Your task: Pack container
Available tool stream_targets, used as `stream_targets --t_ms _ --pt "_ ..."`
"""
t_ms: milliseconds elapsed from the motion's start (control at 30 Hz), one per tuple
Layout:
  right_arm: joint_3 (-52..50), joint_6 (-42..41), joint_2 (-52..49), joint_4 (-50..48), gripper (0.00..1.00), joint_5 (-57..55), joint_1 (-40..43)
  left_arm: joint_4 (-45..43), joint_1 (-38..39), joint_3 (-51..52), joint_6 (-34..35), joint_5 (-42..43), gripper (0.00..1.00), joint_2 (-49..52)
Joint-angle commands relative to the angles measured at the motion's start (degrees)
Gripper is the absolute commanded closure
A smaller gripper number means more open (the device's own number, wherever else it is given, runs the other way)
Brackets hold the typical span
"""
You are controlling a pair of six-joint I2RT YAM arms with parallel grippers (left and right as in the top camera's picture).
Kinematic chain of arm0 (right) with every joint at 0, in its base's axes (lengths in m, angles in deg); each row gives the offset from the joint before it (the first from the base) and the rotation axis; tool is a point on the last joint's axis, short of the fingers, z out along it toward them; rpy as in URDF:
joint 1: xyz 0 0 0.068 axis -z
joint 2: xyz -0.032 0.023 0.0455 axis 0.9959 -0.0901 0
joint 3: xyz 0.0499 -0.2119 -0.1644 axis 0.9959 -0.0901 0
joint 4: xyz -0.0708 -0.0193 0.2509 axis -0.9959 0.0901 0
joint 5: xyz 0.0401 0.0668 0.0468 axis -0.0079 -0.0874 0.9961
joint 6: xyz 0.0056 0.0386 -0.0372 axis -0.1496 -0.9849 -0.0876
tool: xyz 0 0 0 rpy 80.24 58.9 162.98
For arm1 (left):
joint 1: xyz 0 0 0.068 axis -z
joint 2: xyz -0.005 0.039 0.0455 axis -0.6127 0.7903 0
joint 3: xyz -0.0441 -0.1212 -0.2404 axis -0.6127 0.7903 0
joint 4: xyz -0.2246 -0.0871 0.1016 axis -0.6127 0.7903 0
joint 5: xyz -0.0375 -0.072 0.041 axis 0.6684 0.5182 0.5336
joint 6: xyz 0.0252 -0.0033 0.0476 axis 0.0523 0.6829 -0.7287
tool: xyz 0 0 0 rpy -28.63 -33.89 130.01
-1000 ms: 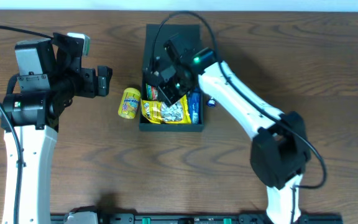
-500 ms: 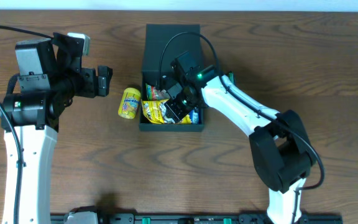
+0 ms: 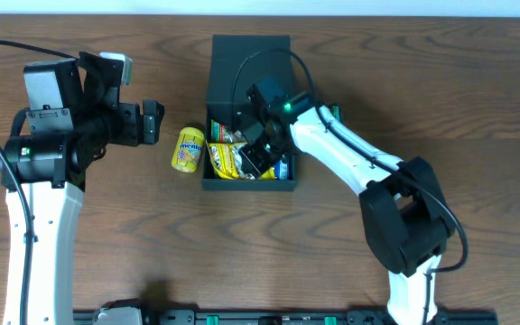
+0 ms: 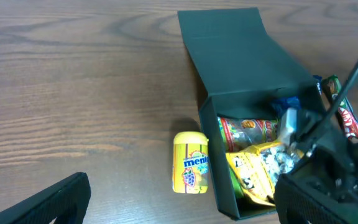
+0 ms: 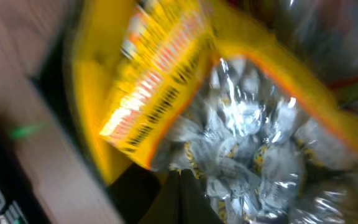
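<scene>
At the far middle of the wooden surface sits the dark teal container, its flap lid folded back and open. The right hand is down inside it, close over a yellow snack packet. The blurred wrist view does not show whether its fingers are apart or together. The left hand hovers well left of the box, fingers spread, holding nothing. A yellow Mentos tub lies just beside the container's left wall.
</scene>
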Motion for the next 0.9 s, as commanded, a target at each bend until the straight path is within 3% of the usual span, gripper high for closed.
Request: stream_targets --t_ms 0,500,867 --pt "4.5 1.44 2.99 -1.31 0.99 1.44 -0.44 0.15 -0.31 -1.11 0.42 0.39 0.05 0.04" --pt "4.07 2.56 -8.2 -4.24 0.99 4.22 -4.2 -0.66 -0.35 -1.09 0.42 0.2 0.05 0.07" --pt "16.41 2.6 1.16 1.75 0.99 9.64 1.4 -0.24 -0.35 -1.01 0.0 -0.22 0.05 1.4"
